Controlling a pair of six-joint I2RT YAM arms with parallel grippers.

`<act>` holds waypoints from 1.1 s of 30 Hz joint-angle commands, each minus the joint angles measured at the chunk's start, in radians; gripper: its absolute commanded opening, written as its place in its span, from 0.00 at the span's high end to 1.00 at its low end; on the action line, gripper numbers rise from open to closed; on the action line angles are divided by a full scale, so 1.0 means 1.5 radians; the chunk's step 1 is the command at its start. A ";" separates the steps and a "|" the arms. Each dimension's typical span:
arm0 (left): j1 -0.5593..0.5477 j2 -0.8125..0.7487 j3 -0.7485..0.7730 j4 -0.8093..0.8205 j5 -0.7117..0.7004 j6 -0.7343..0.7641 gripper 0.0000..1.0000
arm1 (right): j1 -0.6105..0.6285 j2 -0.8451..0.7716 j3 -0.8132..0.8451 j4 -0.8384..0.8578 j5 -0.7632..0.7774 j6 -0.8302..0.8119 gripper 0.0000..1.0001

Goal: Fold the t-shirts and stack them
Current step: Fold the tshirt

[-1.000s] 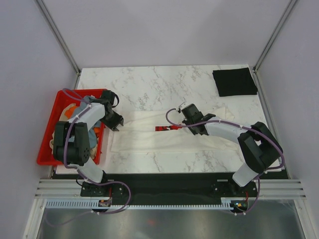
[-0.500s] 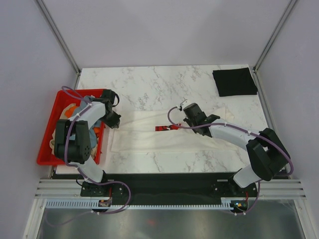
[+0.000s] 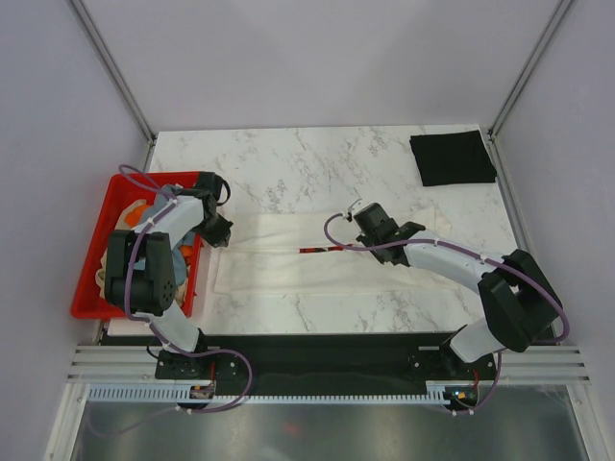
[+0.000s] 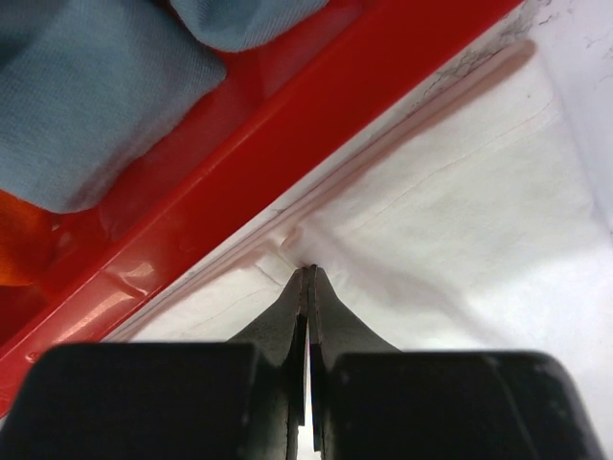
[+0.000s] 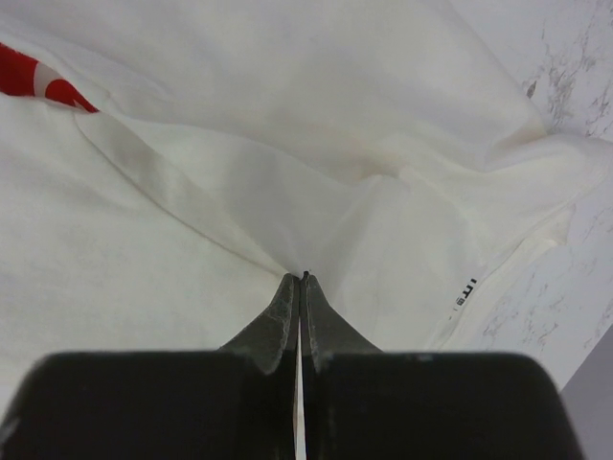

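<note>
The cream-white t-shirt (image 3: pixel 288 269), lying on the tabletop (image 3: pixel 288 163) beside the red crate (image 4: pixel 316 105), looks light and limp, best taken at an edge or fold, where left fingers (image 4: pixel 285 321) and right fingers (image 5: pixel 324 324) pinch it.

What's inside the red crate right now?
A grey-blue shirt and orange cloth show inside the red crate, plus a tan piece. The left arm covers the middle, so what lies beneath it or under those shirts can't be seen.
</note>
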 commanded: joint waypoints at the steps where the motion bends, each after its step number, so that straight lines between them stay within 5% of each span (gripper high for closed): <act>1: 0.002 0.000 0.023 -0.004 -0.033 0.027 0.98 | 0.004 -0.018 0.013 -0.031 0.012 -0.007 1.00; 18: -0.003 0.010 0.023 -0.006 -0.085 0.062 0.98 | 0.028 0.006 0.021 -0.075 -0.028 0.003 1.00; 25: -0.006 -0.050 0.072 -0.006 -0.070 0.171 0.98 | 0.028 -0.034 0.071 -0.109 -0.046 0.041 0.65; 29: -0.011 -0.078 0.088 -0.003 -0.019 0.219 0.98 | 0.010 -0.058 0.099 -0.120 -0.051 0.093 0.58; 33: -0.026 -0.055 0.093 0.030 0.098 0.271 0.98 | -0.099 -0.052 0.124 -0.120 -0.118 0.152 0.56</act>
